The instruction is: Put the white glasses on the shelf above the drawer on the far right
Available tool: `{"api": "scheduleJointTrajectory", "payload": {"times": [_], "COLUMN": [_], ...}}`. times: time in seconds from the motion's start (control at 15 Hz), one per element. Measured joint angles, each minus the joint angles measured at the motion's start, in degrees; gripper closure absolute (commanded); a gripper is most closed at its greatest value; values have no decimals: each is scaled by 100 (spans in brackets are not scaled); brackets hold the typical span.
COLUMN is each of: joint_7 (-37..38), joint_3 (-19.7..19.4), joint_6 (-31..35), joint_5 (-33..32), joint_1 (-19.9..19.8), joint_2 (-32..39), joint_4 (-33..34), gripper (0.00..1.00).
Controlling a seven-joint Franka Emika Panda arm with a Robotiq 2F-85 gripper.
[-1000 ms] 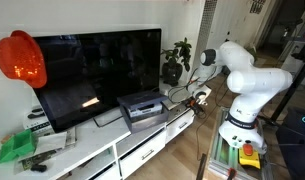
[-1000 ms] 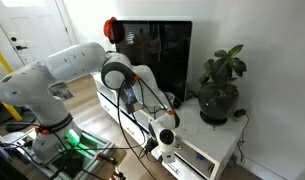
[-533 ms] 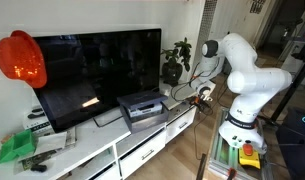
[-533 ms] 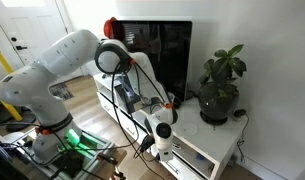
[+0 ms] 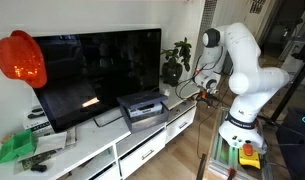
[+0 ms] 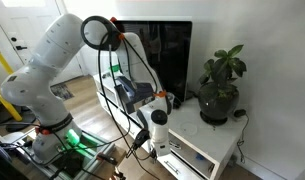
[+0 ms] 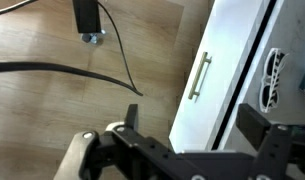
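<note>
The white glasses lie in the dark shelf slot above the white drawer front with its metal handle, at the right edge of the wrist view. My gripper is open and empty, its two black fingers spread, and it hangs apart from the glasses over the drawer front and the wood floor. In both exterior views the gripper is in front of the white TV stand, beside the end drawers. I cannot make out the glasses in the exterior views.
A large TV, a grey box, a potted plant and green items are on the stand, and a red round object is up by the top corner of the TV. Cables and a black block lie on the floor.
The arm has lifted and drawn back from the stand. The gripper has moved away from the shelf and stays open and empty.
</note>
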Motion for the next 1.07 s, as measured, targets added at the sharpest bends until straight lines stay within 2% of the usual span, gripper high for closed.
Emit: {"api": "scheduleJointTrajectory", "payload": {"times": [0.27, 0.6, 1.07], "joint_7": [750, 1715, 2492], "joint_3": [-646, -1368, -1969], "joint_6": [-23, -31, 88], "joint_5": [-1041, -2587, -4410], "joint_1": [528, 1056, 1477], "joint_2": [-570, -1141, -1829], "joint_4": [-603, -1008, -1452], "gripper": [0, 0, 0]}}
